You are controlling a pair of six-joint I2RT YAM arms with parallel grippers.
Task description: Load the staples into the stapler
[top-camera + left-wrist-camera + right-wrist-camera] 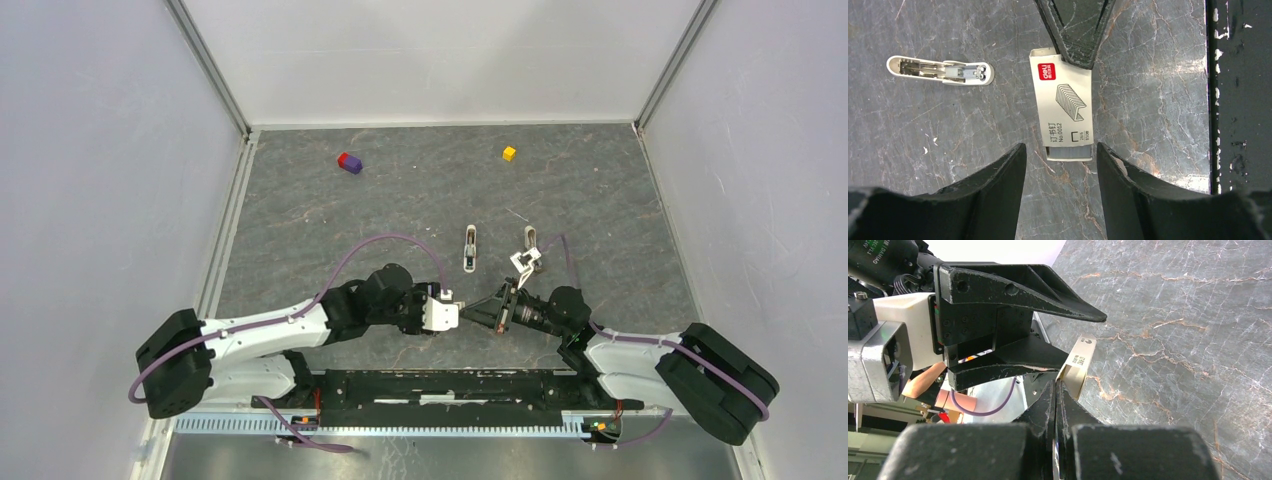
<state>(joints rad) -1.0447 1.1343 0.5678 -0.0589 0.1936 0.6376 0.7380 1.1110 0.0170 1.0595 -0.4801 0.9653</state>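
The stapler (469, 248) lies flat on the table (620, 200), near the middle. It is swung open with its grey metal inside facing up, and it sits apart from both grippers.

Just near of it we see the two arms meet tip to tip. The right gripper (1057, 386) is pressed together on one end of the box (1064, 105), a small white staple carton with a red logo and a drawing of a staple strip. The box is held up well clear of the table.

The left gripper (1060, 148) is spread, with one finger on each side of the box's other end. In the left wrist view a gap shows on one side. The other finger stands just beside the carton, and we cannot tell whether it touches.

Right of the stapler lies a second small white piece (527, 255) that we cannot make out. Far back, a red and purple cube (349, 162) sits on the left and a yellow cube (509, 153) on the right, well apart.
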